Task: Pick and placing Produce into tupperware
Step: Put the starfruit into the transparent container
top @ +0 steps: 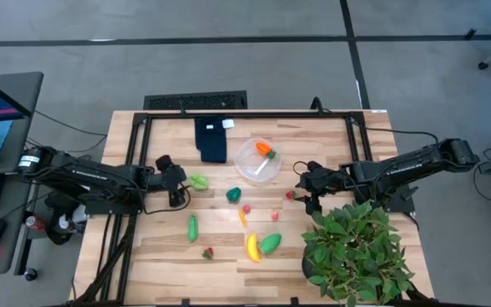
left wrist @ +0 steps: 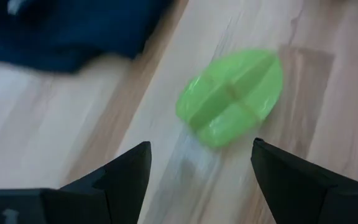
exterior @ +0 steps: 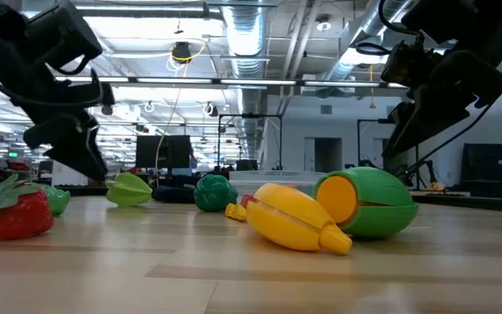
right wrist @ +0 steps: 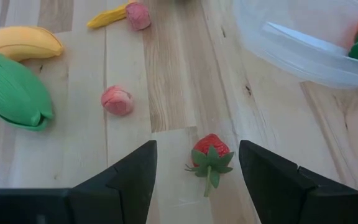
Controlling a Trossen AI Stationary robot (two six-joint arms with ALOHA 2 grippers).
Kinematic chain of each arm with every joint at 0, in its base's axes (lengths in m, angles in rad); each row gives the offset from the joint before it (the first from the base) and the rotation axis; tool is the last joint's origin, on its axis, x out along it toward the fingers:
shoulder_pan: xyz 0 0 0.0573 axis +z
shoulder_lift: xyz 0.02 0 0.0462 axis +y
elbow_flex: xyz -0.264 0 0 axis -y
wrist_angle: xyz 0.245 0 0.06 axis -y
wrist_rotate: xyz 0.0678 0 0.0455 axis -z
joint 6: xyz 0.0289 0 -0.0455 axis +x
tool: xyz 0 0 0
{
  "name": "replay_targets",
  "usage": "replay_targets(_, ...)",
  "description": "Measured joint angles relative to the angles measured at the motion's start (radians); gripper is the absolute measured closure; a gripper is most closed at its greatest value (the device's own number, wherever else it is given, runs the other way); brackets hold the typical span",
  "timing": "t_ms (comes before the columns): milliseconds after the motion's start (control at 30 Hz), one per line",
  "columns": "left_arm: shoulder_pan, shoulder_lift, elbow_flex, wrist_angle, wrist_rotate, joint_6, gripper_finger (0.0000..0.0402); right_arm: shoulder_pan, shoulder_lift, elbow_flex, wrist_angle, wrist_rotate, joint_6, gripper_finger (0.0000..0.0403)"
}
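- Left gripper (left wrist: 197,171), fingers spread, hovers over the light green piece (left wrist: 232,98).
- Right gripper (right wrist: 197,168), fingers spread, frames a strawberry (right wrist: 211,151) at five o'clock of the tupperware (top: 257,160).

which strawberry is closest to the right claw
The strawberry just in front of the right claw, lined up between its open fingers in the right wrist view. The other red strawberry lies far off near the table's front edge, left of the banana.

The round clear plastic tupperware (top: 257,160) sits mid-table with an orange toy carrot (top: 264,149) inside. Left of the tupperware lies a folded dark blue cloth (top: 212,139); a leafy green potted plant (top: 356,251) stands to its right, nearer the table's front edge.
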Motion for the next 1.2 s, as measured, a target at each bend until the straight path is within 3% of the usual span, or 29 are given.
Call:
replay_targets(333, 0.0, 0.0, 0.0, 0.106, -0.002, 0.206, 0.0136, 0.0, 0.0, 0.0, 0.001, 0.002, 0.002, 0.0181)
replay_targets(600, 0.006, 0.0, 0.0, 0.168, 0.076, 0.344, 0.0136, 0.0, 0.0, 0.0, 0.001, 0.002, 0.001, 0.0181)
replay_targets(1200, 0.208, 0.025, 0.0, 0.196, 0.31, 0.461, 0.0136, -0.002, 0.0, 0.0, 0.018, 0.002, 0.0, 0.0181)
